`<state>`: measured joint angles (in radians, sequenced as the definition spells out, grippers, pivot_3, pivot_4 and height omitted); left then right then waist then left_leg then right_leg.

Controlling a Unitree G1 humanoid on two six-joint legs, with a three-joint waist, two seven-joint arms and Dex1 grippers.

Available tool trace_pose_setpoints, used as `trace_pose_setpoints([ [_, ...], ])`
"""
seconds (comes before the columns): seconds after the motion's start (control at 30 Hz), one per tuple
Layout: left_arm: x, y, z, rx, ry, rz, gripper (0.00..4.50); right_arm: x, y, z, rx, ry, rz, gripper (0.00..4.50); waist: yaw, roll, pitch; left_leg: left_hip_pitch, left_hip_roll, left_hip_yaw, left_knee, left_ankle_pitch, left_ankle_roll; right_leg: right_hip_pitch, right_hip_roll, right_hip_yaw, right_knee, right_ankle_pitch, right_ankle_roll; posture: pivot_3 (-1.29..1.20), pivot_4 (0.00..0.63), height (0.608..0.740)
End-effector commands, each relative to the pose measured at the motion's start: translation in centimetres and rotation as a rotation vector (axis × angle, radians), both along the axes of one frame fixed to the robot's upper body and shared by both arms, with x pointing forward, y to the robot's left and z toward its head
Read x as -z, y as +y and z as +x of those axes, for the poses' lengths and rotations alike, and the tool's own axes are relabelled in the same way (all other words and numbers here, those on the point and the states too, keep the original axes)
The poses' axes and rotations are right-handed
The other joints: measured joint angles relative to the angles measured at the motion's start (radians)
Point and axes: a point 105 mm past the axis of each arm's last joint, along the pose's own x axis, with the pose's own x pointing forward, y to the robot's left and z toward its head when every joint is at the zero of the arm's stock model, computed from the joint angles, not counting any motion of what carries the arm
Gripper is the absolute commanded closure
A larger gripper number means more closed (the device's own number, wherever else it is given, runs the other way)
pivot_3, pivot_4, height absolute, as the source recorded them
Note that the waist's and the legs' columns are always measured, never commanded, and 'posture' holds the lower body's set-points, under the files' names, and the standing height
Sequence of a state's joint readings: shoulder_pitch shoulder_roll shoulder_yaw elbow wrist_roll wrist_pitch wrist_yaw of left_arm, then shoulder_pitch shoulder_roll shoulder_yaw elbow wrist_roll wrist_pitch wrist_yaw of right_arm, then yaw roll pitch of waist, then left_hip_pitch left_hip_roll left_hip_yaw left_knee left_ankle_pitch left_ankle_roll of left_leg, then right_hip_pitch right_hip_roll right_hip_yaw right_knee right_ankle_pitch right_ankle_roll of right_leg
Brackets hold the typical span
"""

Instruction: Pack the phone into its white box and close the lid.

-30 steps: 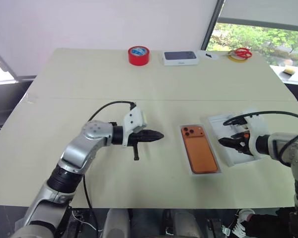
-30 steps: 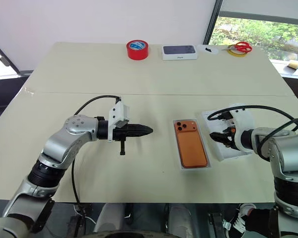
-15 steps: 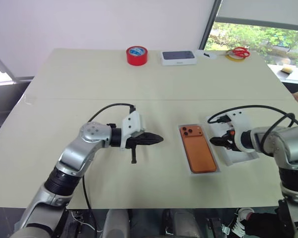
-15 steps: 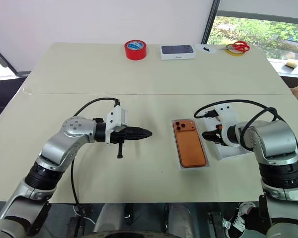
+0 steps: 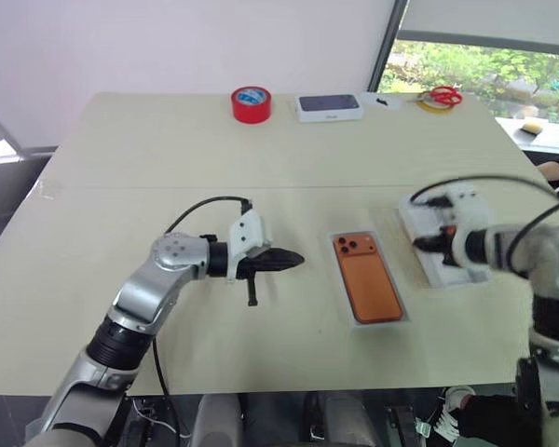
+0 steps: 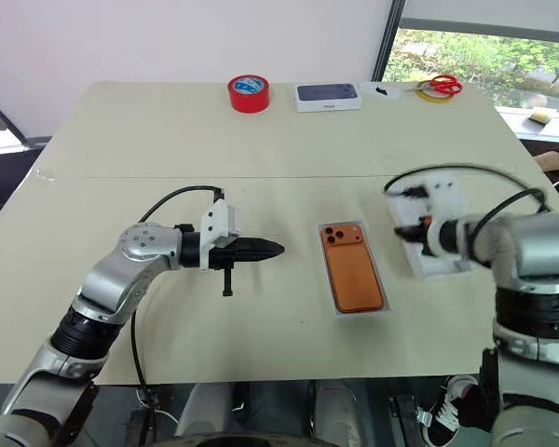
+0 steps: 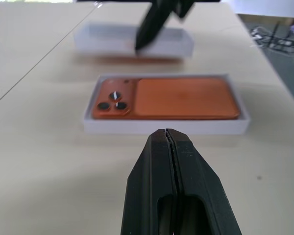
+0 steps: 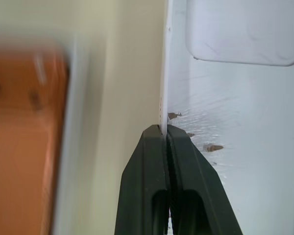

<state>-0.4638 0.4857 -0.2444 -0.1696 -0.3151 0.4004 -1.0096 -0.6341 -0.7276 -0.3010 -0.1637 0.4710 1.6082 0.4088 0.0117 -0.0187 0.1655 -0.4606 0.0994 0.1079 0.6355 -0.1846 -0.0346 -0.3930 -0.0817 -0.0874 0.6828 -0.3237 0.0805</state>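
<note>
1. My left gripper (image 5: 296, 258) hovers just above the worktop (image 5: 149, 158), pointing sideways toward the middle. Its jaws are pressed together with nothing between them, as the left wrist view shows (image 7: 166, 134).
2. Just past that tip lies the white box (image 5: 403, 315), a shallow tray flat on the worktop, apart from my left gripper.
3. The phone (image 5: 365, 279) rests inside the white box, orange back up, with its camera block at the far end of the tray. In the left wrist view the tray walls frame it on all sides (image 7: 164, 99).
4. To the right of the box, near but not touching it, my right gripper holds the lid (image 5: 433, 265) up off the worktop with its plain white inside facing up.
5. My right gripper (image 5: 419, 245) is at the lid's edge that faces the box. In the right wrist view the jaws are pinched onto the lid's thin side wall (image 8: 162, 128), which rises straight up from between them.
6. Inside the lid I can see a rounded rectangular pressed shape (image 8: 242, 32) and a few small dark specks (image 8: 213, 147).
7. At the far edge of the worktop stand a red roll of tape (image 5: 250, 103), and beside it a white box with a dark blue top (image 5: 329, 107).
8. Farther right along that edge are red-handled scissors (image 5: 443, 94) lying on a yellow ring (image 5: 430, 105).
</note>
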Motion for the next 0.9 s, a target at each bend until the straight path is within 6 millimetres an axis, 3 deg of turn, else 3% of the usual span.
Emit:
trace_pose_setpoints([
  [0.03, -1.2, 2.3, 2.4, -0.178, -0.004, -0.093, 4.50, -6.0, 2.2, 0.0, -0.149, -0.209, 0.280, 4.48, -0.001, 0.000, 0.000, 0.000, 0.000, 0.000, -0.001, 0.000, 0.000, 0.000, 0.000, 0.000, 0.000, 0.000, 0.000, 0.00, 0.150, 0.730],
  [0.13, -1.0, 3.6, 2.8, -0.216, 0.007, -0.097, 4.50, -7.9, 7.0, -1.3, -0.384, -0.266, 0.450, 4.48, -0.006, 0.000, 0.000, 0.001, 0.001, 0.000, -0.003, 0.000, 0.000, 0.000, 0.001, 0.000, 0.000, 0.000, 0.000, 0.00, 0.150, 0.730],
  [0.23, -1.2, 3.9, 2.8, -0.212, 0.005, -0.097, 4.50, -7.9, 11.4, -2.8, -0.525, -0.255, 0.587, 4.48, -0.006, 0.001, 0.000, 0.001, 0.001, 0.001, -0.003, 0.000, 0.000, 0.000, 0.000, 0.000, 0.000, 0.000, 0.000, 0.00, 0.150, 0.730],
  [0.3, -1.4, 3.9, 2.7, -0.196, 0.002, -0.096, 4.50, -7.4, 14.3, -4.1, -0.544, -0.203, 0.720, 4.48, 0.001, 0.000, 0.001, 0.001, 0.001, 0.001, -0.003, 0.000, 0.000, 0.000, 0.000, 0.000, 0.000, 0.000, 0.000, 0.00, 0.150, 0.730],
  [0.37, -1.5, 3.8, 2.7, -0.186, -0.001, -0.090, 4.50, -7.0, 15.6, -4.5, -0.514, -0.183, 0.780, 4.48, 0.002, 0.000, 0.001, 0.000, 0.001, 0.001, -0.002, 0.000, 0.000, 0.000, 0.000, 0.000, 0.000, 0.000, 0.000, 0.00, 0.150, 0.730],
  [0.47, -1.5, 3.5, 2.4, -0.164, 0.000, -0.091, 4.50, -4.5, 17.7, -5.4, -0.479, -0.107, 0.818, 4.48, 0.001, 0.000, 0.000, 0.000, 0.000, 0.001, 0.000, 0.000, 0.000, 0.000, 0.000, 0.000, 0.000, 0.000, 0.001, 0.00, 0.150, 0.730],
  [0.67, -0.8, 2.5, 1.2, -0.100, 0.014, -0.069, 4.50, -0.8, 18.6, -7.2, -0.401, 0.011, 0.832, 4.48, -0.001, 0.000, 0.000, 0.000, 0.000, 0.000, -0.001, 0.000, 0.000, 0.000, 0.000, 0.000, 0.000, 0.000, 0.001, 0.00, 0.150, 0.730],
  [0.77, -0.6, 2.0, 0.8, -0.085, 0.026, -0.070, 4.50, 0.7, 17.6, -7.7, -0.379, 0.054, 0.791, 4.48, -0.001, 0.000, 0.000, 0.000, 0.001, 0.000, -0.002, 0.000, 0.000, 0.000, 0.000, 0.000, 0.000, 0.000, 0.000, 0.00, 0.150, 0.730],
  [0.9, 0.1, 0.8, -0.2, -0.026, 0.041, -0.048, 4.50, 2.1, 15.7, -7.1, -0.297, 0.092, 0.754, 4.48, 0.000, 0.000, 0.000, 0.000, 0.000, 0.000, -0.001, 0.000, 0.000, 0.001, 0.000, 0.000, -0.001, 0.000, 0.000, 0.00, 0.150, 0.730],
])
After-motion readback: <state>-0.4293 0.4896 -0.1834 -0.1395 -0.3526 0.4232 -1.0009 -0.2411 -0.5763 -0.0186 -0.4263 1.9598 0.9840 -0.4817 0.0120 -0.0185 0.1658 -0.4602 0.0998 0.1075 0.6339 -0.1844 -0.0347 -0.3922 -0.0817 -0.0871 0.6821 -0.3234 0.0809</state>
